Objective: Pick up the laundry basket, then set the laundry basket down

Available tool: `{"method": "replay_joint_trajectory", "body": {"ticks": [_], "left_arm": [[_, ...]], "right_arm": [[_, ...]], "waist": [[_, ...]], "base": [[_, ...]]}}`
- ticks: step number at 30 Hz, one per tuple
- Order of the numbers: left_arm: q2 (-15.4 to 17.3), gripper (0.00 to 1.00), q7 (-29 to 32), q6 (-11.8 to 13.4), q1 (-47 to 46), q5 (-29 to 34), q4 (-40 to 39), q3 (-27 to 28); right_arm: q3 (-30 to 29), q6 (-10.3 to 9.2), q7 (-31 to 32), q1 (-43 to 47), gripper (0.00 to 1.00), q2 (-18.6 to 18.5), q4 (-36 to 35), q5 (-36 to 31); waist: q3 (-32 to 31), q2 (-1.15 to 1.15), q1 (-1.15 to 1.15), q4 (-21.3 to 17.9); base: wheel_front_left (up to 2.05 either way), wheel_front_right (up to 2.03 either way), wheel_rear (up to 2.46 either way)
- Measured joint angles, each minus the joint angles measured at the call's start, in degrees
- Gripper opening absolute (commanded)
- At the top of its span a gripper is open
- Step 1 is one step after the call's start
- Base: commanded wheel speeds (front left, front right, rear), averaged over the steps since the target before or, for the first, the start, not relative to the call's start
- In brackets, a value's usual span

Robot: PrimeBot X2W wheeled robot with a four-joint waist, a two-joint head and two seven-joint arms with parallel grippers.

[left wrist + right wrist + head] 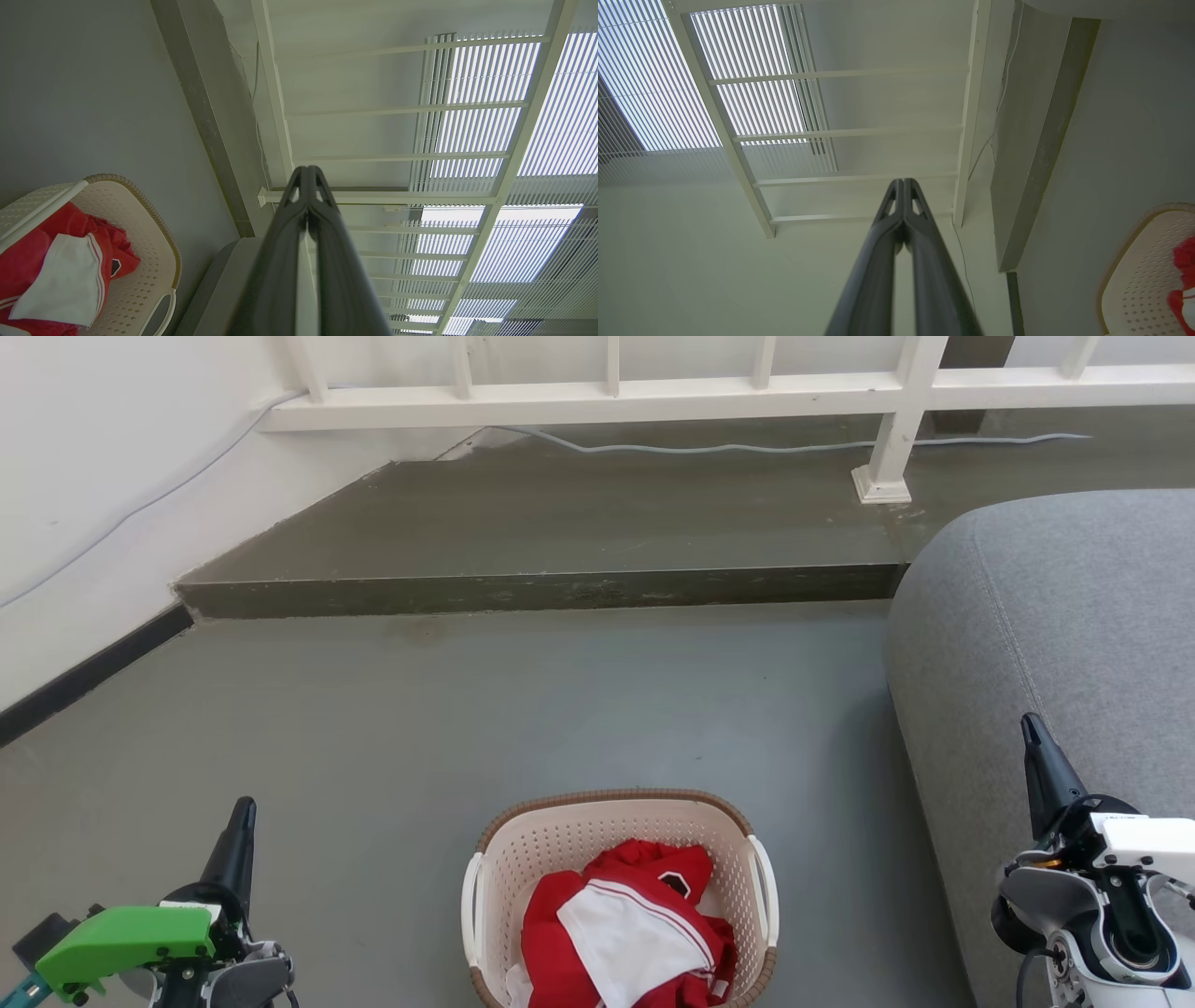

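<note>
You have no text, number or brand here that can be read. The one candidate is a small dark emblem (674,883) on the red garment (560,924) lying inside the laundry basket (532,845), and it is too small to make out. In the left wrist view it shows as a dark patch, equally illegible.

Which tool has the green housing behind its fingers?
The left tool, at the head view's lower left; the right tool carries a white housing instead.
</note>
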Motion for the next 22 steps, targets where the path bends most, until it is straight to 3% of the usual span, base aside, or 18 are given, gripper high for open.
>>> {"method": "replay_joint_trajectory", "body": {"ticks": [22], "left_arm": [[0.0, 0.0, 0.0, 0.0, 0.0, 0.0, 0.0, 0.2]], "right_arm": [[-0.1, 0.0, 0.0, 0.0, 0.0, 0.0, 0.0, 0.0]], "waist": [[0.0, 0.0, 0.0, 0.0]], "base": [[0.0, 0.0, 0.0]]}}
